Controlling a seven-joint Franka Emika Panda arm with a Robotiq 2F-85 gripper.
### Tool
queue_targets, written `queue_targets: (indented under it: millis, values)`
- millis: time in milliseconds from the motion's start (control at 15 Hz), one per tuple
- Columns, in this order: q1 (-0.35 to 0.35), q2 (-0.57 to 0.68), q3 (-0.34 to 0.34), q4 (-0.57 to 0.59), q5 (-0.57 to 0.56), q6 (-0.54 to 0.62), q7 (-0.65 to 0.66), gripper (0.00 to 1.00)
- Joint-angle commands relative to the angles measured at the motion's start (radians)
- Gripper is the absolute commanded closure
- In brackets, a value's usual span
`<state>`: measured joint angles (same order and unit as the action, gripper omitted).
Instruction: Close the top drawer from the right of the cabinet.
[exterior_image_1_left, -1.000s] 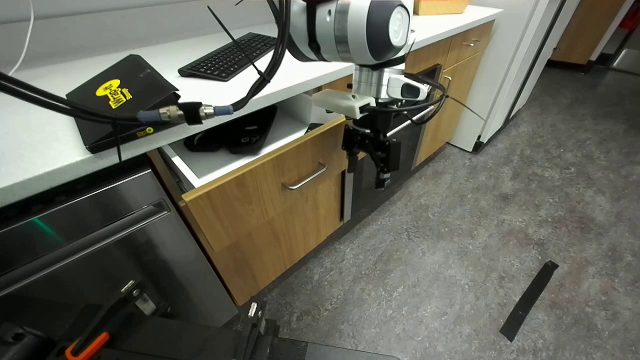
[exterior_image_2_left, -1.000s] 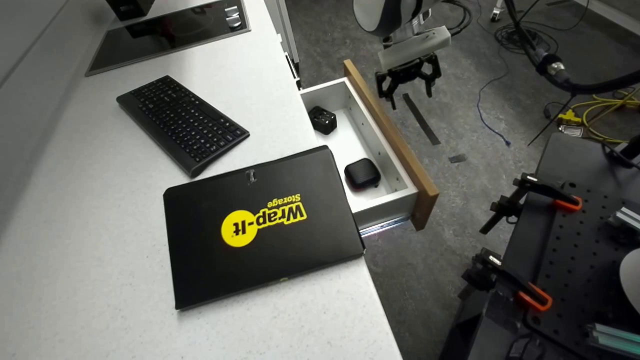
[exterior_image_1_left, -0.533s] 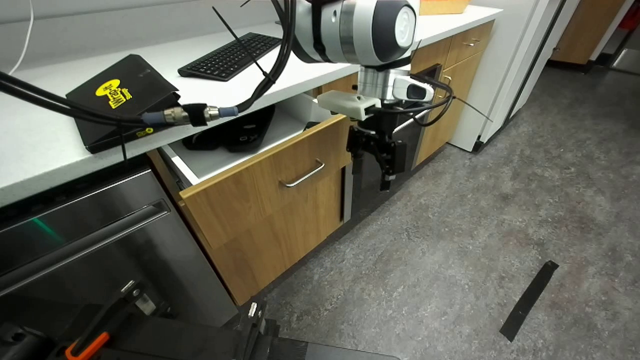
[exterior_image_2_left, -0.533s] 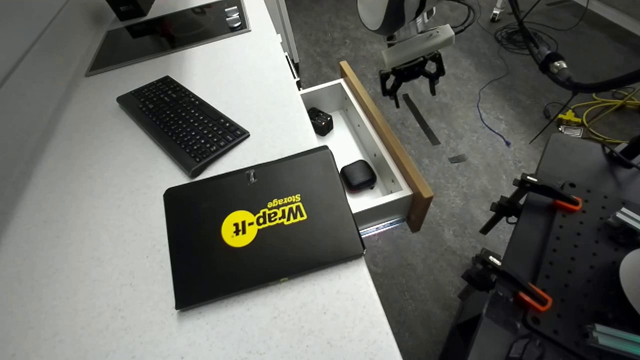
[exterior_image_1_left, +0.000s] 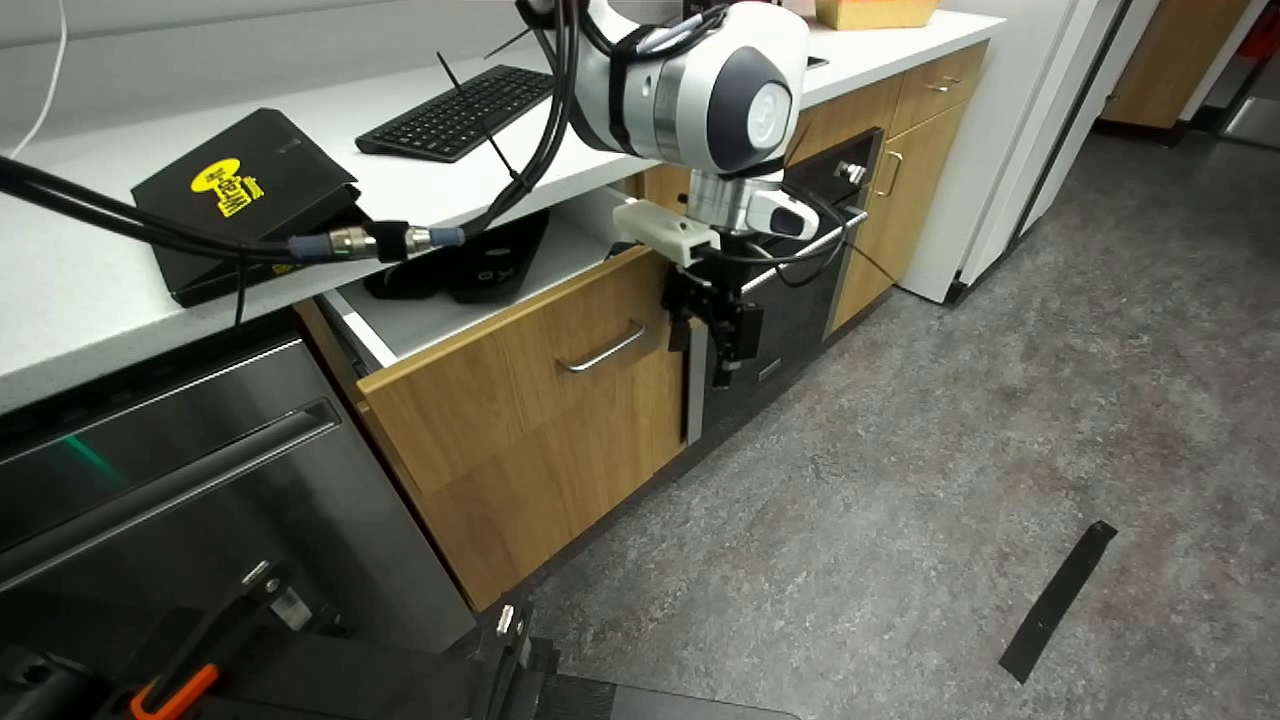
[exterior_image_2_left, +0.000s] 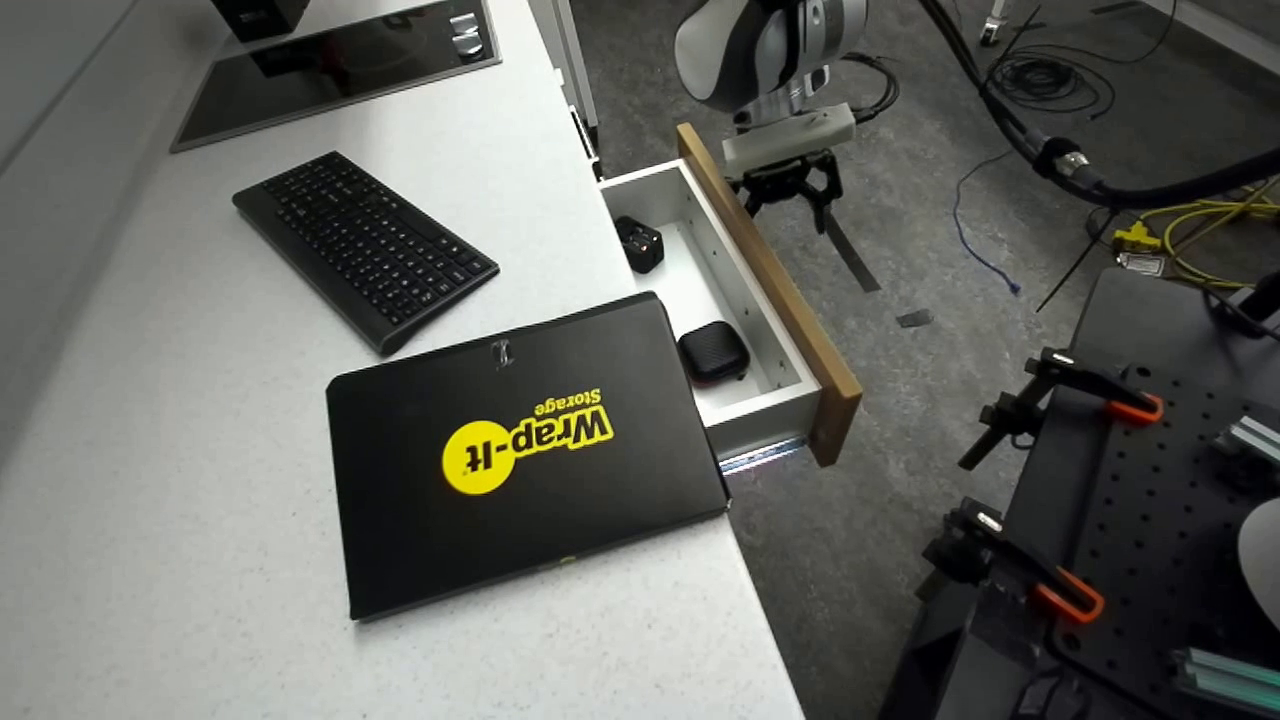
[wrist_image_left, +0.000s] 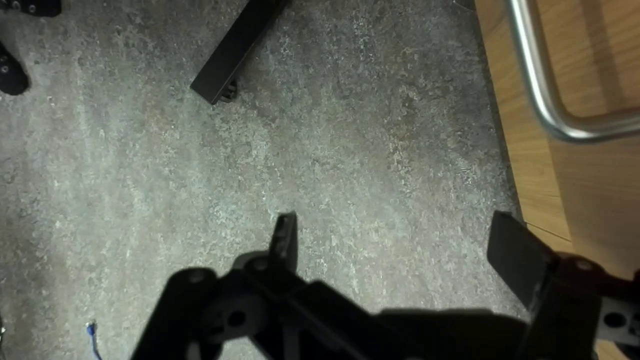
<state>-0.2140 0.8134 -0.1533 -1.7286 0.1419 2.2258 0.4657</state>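
Observation:
The wooden drawer (exterior_image_1_left: 520, 350) stands partly open under the white counter. Its front also shows in an exterior view (exterior_image_2_left: 785, 300). Its metal handle (exterior_image_1_left: 603, 350) also appears at the right of the wrist view (wrist_image_left: 542, 75). My gripper (exterior_image_1_left: 702, 358) is open and empty, fingers pointing down, by the far end of the drawer front and beyond the handle. In an exterior view it (exterior_image_2_left: 788, 212) is on the outer side of the front, close to it; contact cannot be told. In the wrist view the floor shows between the spread fingers (wrist_image_left: 395, 217).
Inside the drawer lie a black case (exterior_image_2_left: 714, 351) and a black cube-like item (exterior_image_2_left: 640, 245). A black box (exterior_image_2_left: 530, 455) and keyboard (exterior_image_2_left: 365, 245) are on the counter (exterior_image_2_left: 560, 640). A steel dishwasher (exterior_image_1_left: 230, 480) and an oven (exterior_image_1_left: 790, 320) flank the drawer. Cables hang along the arm.
The drawer front has slid slightly inward toward the counter. My gripper moved a little away from it, then back closer to the front and lower. It stays open.

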Motion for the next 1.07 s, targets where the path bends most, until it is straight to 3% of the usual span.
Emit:
queue_targets:
  millis: [0, 1000]
  values:
    - [-0.002, 0.051, 0.033, 0.075, 0.066, 0.001, -0.067, 0.0]
    - [0.016, 0.091, 0.233, 0.201, 0.133, -0.018, -0.363, 0.0]
